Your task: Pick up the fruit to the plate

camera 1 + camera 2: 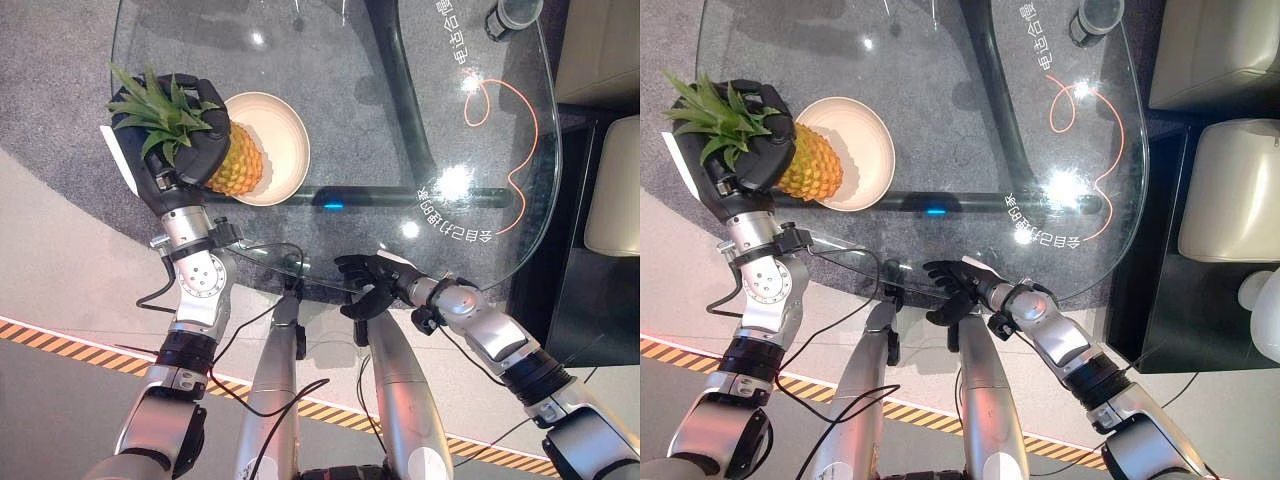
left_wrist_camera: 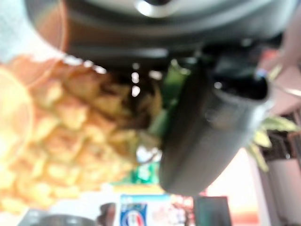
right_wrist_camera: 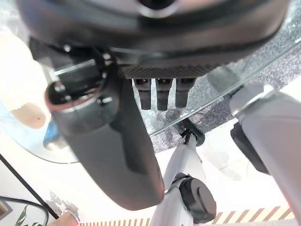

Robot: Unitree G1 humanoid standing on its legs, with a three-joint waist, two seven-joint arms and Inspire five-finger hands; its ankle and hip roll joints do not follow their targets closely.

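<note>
While my left hand (image 1: 185, 140), fingers curled round the golden, green-crowned pineapple (image 1: 238, 160) near its leafy top, tilts the fruit so its base overlaps the rim of the round cream plate (image 1: 285, 135) on the glass table (image 1: 400, 100), my right hand (image 1: 375, 283) rests loosely open, idle, at the near edge.

A glass table (image 1: 400, 130) stands on grey carpet (image 1: 60, 120) beside cream seats (image 1: 1230, 190).
</note>
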